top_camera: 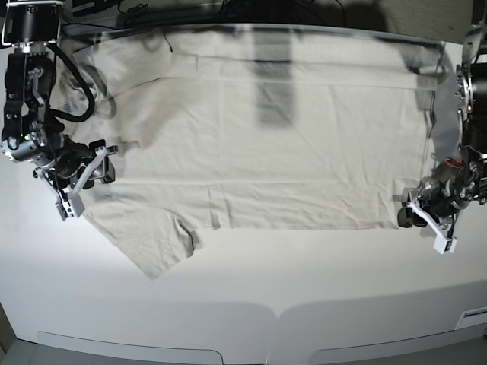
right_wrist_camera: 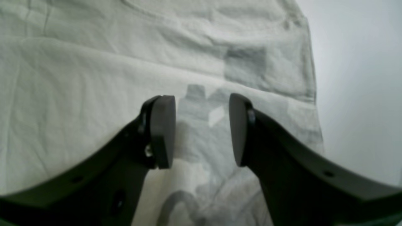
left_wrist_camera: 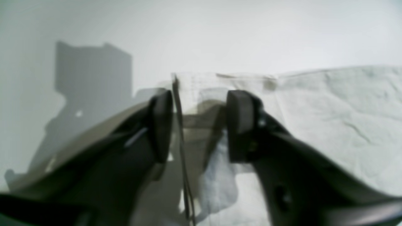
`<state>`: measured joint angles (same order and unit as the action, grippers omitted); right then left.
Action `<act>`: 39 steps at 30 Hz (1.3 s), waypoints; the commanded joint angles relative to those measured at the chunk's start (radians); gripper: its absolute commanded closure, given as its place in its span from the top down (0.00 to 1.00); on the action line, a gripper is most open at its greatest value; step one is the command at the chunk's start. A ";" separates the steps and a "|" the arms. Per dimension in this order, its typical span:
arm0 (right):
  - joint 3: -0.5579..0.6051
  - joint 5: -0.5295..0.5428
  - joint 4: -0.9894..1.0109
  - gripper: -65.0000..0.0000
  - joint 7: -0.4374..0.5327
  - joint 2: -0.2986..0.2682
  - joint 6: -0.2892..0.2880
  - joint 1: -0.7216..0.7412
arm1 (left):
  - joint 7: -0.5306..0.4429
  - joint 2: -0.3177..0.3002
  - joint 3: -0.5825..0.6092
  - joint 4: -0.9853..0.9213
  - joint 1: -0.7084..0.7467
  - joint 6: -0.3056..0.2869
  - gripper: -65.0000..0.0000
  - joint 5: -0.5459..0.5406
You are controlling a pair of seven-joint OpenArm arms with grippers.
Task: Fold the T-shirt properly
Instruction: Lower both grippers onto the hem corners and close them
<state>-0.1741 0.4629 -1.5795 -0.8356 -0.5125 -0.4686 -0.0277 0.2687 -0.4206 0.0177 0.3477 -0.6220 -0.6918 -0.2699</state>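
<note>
The T-shirt [top_camera: 266,137] lies spread flat across the far half of my white tabletop [top_camera: 304,281], its near edge running straight at mid-table, one sleeve sticking out toward seven o'clock. Bare tabletop opens from there down to six o'clock. My left fingers [left_wrist_camera: 199,125] straddle the shirt's hem corner at four o'clock, part-way parted, a fold of cloth between them; whether they pinch it I cannot tell. My right fingers [right_wrist_camera: 202,130] hang released above the cloth at nine o'clock.
</note>
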 commanded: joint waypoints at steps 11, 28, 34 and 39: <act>-0.009 0.009 -0.014 0.44 0.025 -0.017 0.001 0.031 | 0.127 -0.003 -0.002 0.005 -0.010 -0.006 0.19 -0.080; -0.009 0.009 -0.014 0.44 0.026 -0.017 0.000 0.033 | -0.002 0.002 -0.002 0.005 -0.004 -0.006 0.39 0.041; -0.009 0.009 -0.014 0.44 0.026 -0.017 0.000 0.034 | 0.053 0.029 -0.002 0.005 0.008 -0.006 0.39 0.042; -0.009 0.009 -0.014 0.44 0.026 -0.017 0.000 0.036 | 0.044 0.020 -0.002 0.005 0.009 -0.006 0.25 0.041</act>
<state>-0.1741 0.4656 -1.5795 -0.8284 -0.5121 -0.4690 -0.0135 0.2638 -0.3931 0.0132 0.3534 -0.6086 -0.6994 -0.2550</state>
